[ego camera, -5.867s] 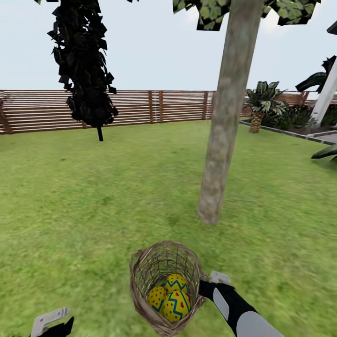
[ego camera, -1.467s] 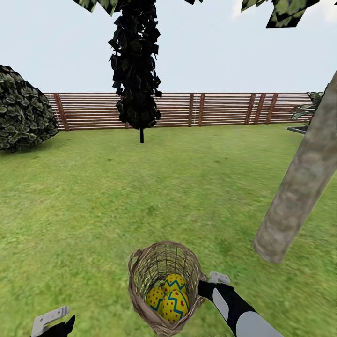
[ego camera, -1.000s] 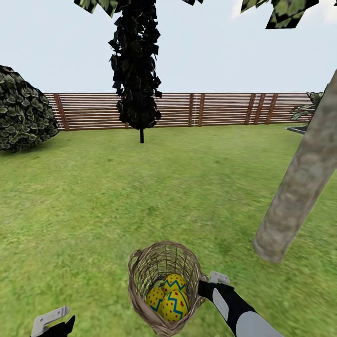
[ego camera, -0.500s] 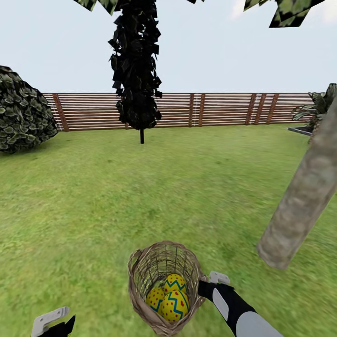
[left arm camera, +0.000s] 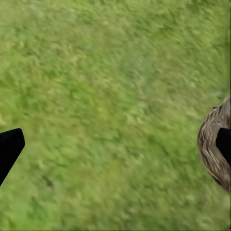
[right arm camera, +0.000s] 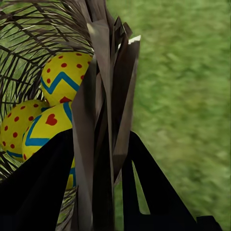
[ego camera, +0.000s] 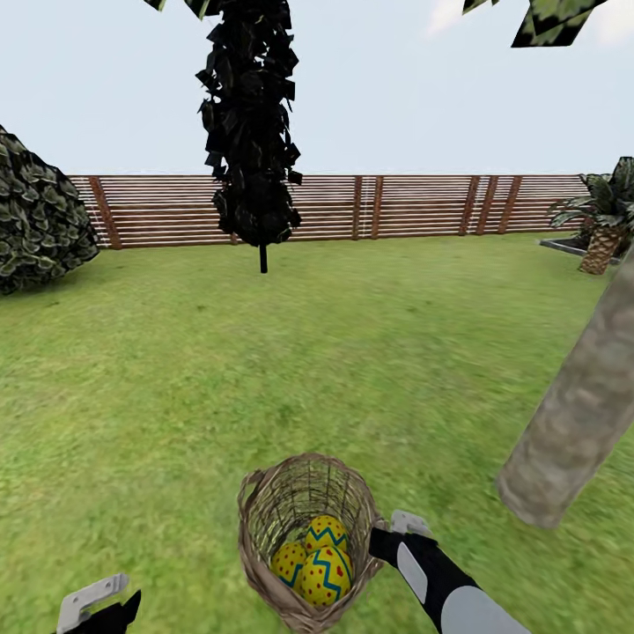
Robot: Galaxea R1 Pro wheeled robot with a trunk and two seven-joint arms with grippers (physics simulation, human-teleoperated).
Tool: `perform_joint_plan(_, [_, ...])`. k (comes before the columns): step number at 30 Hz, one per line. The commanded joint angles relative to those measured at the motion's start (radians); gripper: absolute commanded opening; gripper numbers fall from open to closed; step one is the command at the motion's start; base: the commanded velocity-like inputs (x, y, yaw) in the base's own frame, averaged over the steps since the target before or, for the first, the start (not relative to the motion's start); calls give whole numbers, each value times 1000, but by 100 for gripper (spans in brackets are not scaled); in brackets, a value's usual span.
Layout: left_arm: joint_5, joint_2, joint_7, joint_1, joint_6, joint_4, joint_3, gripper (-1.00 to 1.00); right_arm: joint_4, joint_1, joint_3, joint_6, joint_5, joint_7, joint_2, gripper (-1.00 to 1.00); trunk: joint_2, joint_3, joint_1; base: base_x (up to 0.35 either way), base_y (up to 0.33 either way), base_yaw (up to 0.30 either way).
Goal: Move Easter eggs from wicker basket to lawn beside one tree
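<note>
1. The lawn (ego camera: 264, 352) is stretching out to the slatted fence (ego camera: 414, 204).
2. The tree (ego camera: 577, 414) is standing at the right, its trunk near the wicker basket (ego camera: 291, 502).
3. The right pincer (right arm camera: 103, 159) is clamping the basket's rim, holding 3 Easter eggs (ego camera: 315, 563) inside.
4. The left pincer (left arm camera: 115, 144) is hanging apart over grass.

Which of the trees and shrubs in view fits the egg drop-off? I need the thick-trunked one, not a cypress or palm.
The tree at the right edge: thick mottled grey-brown trunk rising from the lawn. The cypress is dark and narrow; the palm is short and scaly.
</note>
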Motion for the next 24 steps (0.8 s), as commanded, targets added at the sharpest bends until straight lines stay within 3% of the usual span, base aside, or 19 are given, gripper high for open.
perform_joint_plan(1, [31, 2, 5, -1, 5, -2, 0, 100, -3, -1, -5, 6, -5, -1, 1, -100, -1, -1, 1, 337, 5, 0])
perform_joint_plan(3, [60, 3, 10, -1, 4, 1, 1, 100, -3, -1, -5, 6, -5, -1, 0, -100, -1, -1, 1, 339, 2, 0])
perform_joint_plan(7, [74, 2, 8, -2, -1, 51, 1, 100, -3, -1, -5, 6, -5, -1, 1, -100, -1, 0, 1, 340, 0, -88])
perform_joint_plan(24, [75, -1, 9, 0, -8, 63, 1, 100, -1, -1, -5, 6, -6, -1, 1, -100, -1, 1, 1, 340, 0, -5])
